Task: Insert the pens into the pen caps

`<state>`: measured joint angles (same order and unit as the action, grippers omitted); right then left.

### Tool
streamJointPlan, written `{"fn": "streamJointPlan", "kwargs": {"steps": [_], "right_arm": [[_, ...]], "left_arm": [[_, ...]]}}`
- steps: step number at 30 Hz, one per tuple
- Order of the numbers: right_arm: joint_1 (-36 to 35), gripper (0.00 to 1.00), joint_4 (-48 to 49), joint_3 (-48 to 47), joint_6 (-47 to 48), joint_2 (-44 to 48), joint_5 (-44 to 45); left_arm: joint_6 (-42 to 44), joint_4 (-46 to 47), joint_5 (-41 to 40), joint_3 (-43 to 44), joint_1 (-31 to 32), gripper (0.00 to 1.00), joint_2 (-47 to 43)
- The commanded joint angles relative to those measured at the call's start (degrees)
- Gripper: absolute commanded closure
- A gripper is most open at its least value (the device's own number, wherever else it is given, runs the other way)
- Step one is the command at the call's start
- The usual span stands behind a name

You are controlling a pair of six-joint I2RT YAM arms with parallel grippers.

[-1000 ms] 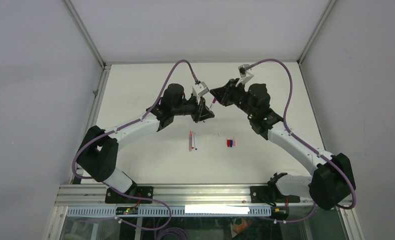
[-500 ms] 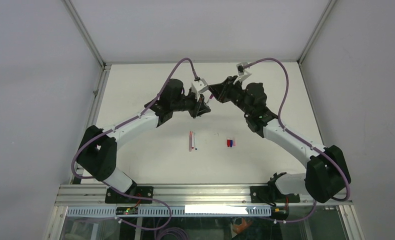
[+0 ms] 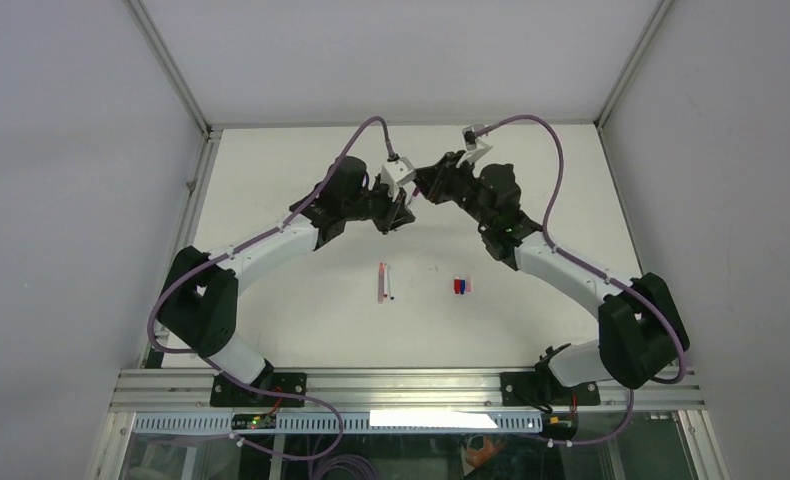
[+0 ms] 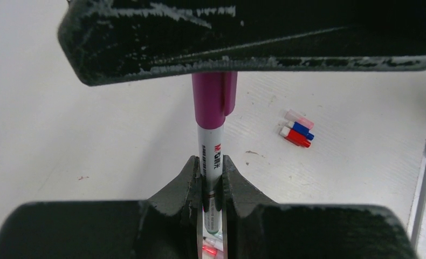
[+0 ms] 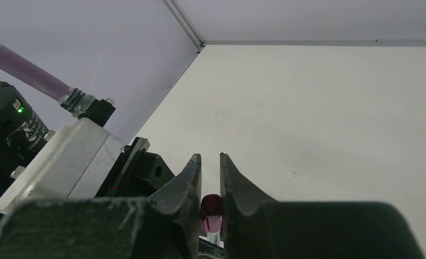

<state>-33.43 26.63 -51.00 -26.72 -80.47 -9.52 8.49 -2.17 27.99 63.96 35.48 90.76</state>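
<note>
My left gripper (image 4: 211, 160) is shut on the white barrel of a pen (image 4: 211, 162), held above the far middle of the table. A magenta cap (image 4: 213, 100) sits over the pen's upper end. My right gripper (image 5: 210, 157) is shut on that magenta cap (image 5: 211, 208); its fingers (image 4: 254, 43) hide the cap's top in the left wrist view. In the top view the left gripper (image 3: 401, 210) and right gripper (image 3: 421, 190) meet tip to tip. Three more pens (image 3: 386, 282) lie side by side on the table. Red (image 4: 296, 137), blue (image 4: 302, 129) and pale pink (image 4: 300, 118) caps lie together.
The loose caps (image 3: 461, 286) lie right of the three pens, near the middle of the white table (image 3: 301, 310). The enclosure walls and the metal corner post (image 5: 184, 21) stand close behind the grippers. The left wrist's camera housing (image 5: 65, 162) is beside my right gripper.
Both grippers have moved toward the far wall, the right one shifting left, and they have closed up on each other with the pen and cap between them.
</note>
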Motion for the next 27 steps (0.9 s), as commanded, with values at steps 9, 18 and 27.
{"fn": "streamJointPlan", "kwargs": {"steps": [9,18,27], "right_arm": [[-7.4,1.00,-26.1,2.8,3.3,-9.9,-14.6],[-9.3,1.00,-29.2,1.1,4.1,-13.5,-14.1],[-8.9,1.00,-32.3,-1.7,6.6,-8.6,-6.8]], "left_arm": [[5.2,32.5,3.1,12.3,-0.3,1.00,-6.7],[1.9,37.8,4.6,10.7,-2.0,1.00,-8.1],[2.8,26.4,3.5,6.7,-2.7,1.00,-10.5]]}}
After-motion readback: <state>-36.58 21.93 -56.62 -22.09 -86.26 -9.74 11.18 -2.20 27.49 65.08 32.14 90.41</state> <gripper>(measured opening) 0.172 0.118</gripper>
